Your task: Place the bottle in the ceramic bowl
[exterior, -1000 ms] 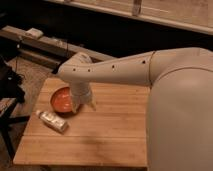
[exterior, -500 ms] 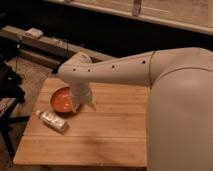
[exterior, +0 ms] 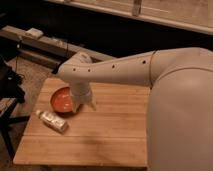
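Jaws: part open | gripper (exterior: 84, 103) left of centre, hanging at right rim of glossy orange-red round ceramic bowl (exterior: 61, 100) | small clear plastic bottle (exterior: 52, 120) lying on wooden table (exterior: 115, 130), lower left, just below bowl

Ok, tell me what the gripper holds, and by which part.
Nothing visible: the bottle lies loose on the table, the gripper hangs by the ceramic bowl.
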Controlling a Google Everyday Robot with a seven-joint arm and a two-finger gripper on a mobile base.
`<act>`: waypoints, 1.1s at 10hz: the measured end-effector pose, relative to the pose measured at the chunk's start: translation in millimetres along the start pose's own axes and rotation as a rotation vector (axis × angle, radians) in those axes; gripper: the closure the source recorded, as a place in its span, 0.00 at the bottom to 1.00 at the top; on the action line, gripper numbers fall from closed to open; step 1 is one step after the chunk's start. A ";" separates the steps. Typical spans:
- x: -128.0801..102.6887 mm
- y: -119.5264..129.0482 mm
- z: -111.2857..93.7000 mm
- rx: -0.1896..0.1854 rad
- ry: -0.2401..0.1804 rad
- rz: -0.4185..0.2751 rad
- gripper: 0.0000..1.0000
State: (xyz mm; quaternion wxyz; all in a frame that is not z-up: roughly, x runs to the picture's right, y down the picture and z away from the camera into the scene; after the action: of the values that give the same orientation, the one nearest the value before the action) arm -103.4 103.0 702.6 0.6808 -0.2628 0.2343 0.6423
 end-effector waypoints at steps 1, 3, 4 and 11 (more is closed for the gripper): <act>-0.6 -0.8 0.9 0.006 0.001 -0.001 0.35; -0.2 8.7 5.8 0.011 0.004 -0.056 0.35; -3.5 24.8 9.1 0.006 -0.002 -0.123 0.35; 5.5 165.9 45.8 -0.080 0.023 -0.612 0.35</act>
State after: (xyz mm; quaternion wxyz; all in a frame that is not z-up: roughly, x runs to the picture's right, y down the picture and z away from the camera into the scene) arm -269.4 143.4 724.1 0.8291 -0.3547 0.1266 0.4133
